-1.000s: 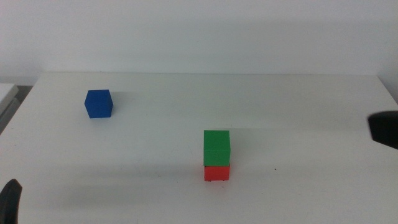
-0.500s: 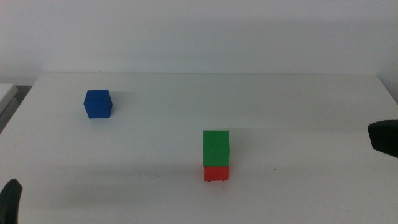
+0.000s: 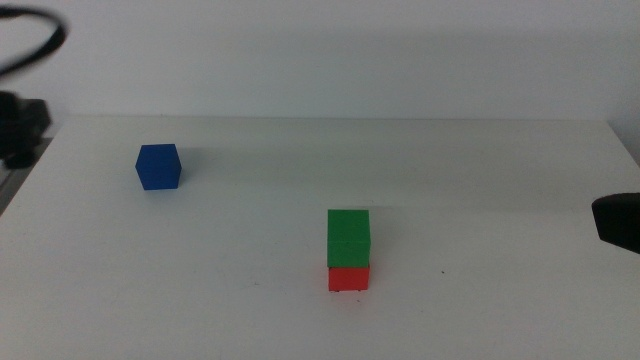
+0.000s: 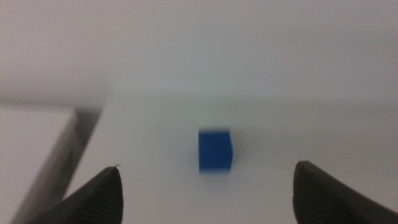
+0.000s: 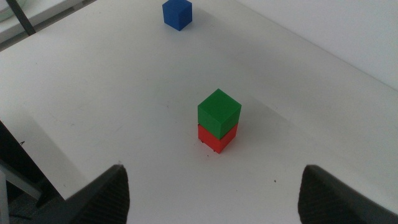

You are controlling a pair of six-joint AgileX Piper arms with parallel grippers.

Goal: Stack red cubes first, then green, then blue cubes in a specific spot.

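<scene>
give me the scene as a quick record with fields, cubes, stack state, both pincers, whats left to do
stack: small matte green cube sits on small matte red cube, near the table's front middle
loose cube: small matte dark blue cube, alone at far left of white tabletop
left pincer: open, blue cube ahead between its jaws, not touching
right pincer: open, holding nothing, back from the stack
left to do: blue cube not yet on green
</scene>
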